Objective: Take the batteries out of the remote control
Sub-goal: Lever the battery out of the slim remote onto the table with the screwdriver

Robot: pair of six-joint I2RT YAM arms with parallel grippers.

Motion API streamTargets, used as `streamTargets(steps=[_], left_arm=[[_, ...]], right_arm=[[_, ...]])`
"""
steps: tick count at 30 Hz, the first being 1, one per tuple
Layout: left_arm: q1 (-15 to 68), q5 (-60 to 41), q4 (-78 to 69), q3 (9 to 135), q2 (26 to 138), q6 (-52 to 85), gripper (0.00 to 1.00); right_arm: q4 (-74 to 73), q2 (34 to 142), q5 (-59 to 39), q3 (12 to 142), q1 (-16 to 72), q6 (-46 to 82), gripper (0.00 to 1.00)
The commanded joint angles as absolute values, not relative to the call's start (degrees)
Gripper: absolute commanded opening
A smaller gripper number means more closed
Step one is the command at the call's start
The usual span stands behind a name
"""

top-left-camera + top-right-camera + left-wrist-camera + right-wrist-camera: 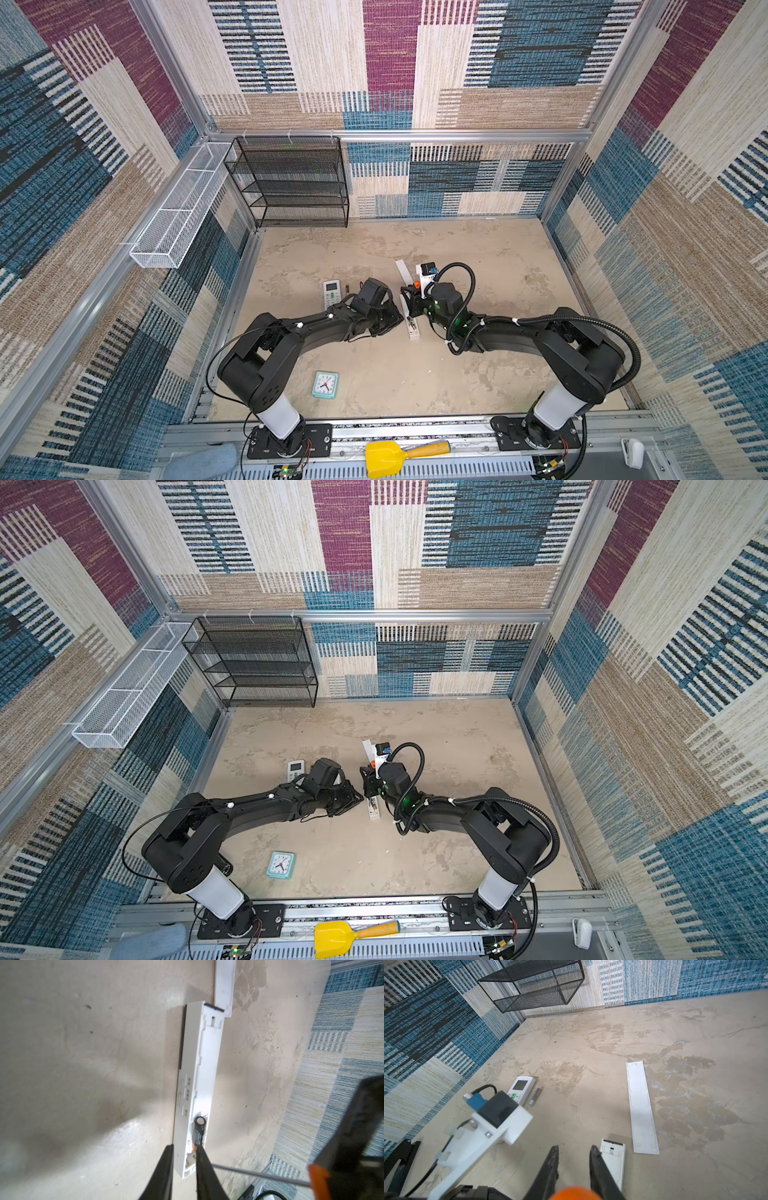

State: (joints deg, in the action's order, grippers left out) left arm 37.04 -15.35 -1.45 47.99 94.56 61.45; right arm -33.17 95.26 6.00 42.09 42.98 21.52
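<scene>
- A dark battery (199, 1131) is seen in the opened remote control (206, 1059).
- Its end is straddled by the parted left gripper (184, 1147).
- A screwdriver (249, 1174) is angled toward it.

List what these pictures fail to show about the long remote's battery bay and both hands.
The battery in the long remote: golden end partly covered by a finger of the left hand, left wrist view; grip unclear.
The screwdriver tip: behind that finger, same view.
The screwdriver handle in the right hand: blurred, cut by the edge, right wrist view.
The small remote: partly under the left arm, both top views.
</scene>
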Motion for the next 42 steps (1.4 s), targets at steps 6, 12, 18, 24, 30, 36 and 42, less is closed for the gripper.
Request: streamTargets(steps=[6,12,18,24,30,36,42], left_arm=[[37.7,-18.5,-5.0,44.4,94.8,60.9,0.07],[38.5,-20.9,-7.0,44.6,97.7,61.5,0.02],[38.6,-21.6,-9.2,44.5,99.2,62.5,0.0],[38.5,-21.5,-11.6,44.3,100.6,63.9,0.0],[38.4,-21.1,-13.7,44.7,102.0,65.0,0.0],[38.5,-20.6,-14.4,44.8,102.9,65.5,0.0],[38.5,-20.5,-14.8,44.2,103.1,65.6,0.0]], right_arm=[[-31.6,95.0,6.1,43.2,40.6,20.4,0.0],[-31.2,95.6,5.5,43.7,39.5,19.9,0.0],[-31.5,97.8,3.0,44.2,39.2,20.5,0.0],[-31.7,98.7,0.8,44.7,39.2,21.8,0.0],[-31.6,97.7,-0.6,44.3,39.2,23.1,0.0],[-31.7,96.9,-0.8,43.6,39.2,23.5,0.0],[-32.2,97.3,-1.2,43.9,39.2,23.5,0.0]])
